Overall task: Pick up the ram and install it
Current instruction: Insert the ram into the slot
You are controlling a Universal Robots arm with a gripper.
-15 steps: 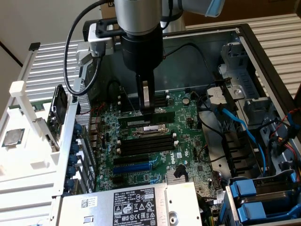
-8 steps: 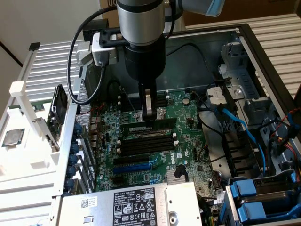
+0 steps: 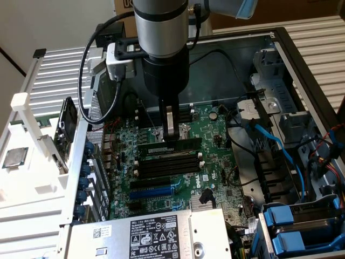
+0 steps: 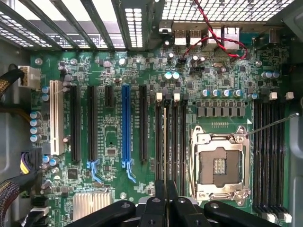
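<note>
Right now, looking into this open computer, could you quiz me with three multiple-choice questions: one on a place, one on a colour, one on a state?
1. Where is the long, thin green memory stick?
A. Lying flat outside the computer
B. Down at the long black memory slots on the green motherboard
C. Held high in the air

2. What colour is the odd long expansion slot?
A. Blue
B. Red
C. Yellow

3. What state is the black two-fingered gripper in?
A. Wide open, holding nothing
B. Closed on the memory stick
C. Closed on a cable

Answers: 1 B, it stands edge-on at the slots beside the silver processor socket. 2 A, one blue slot among black ones. 3 B, its fingers pinch the stick from both sides.
</note>
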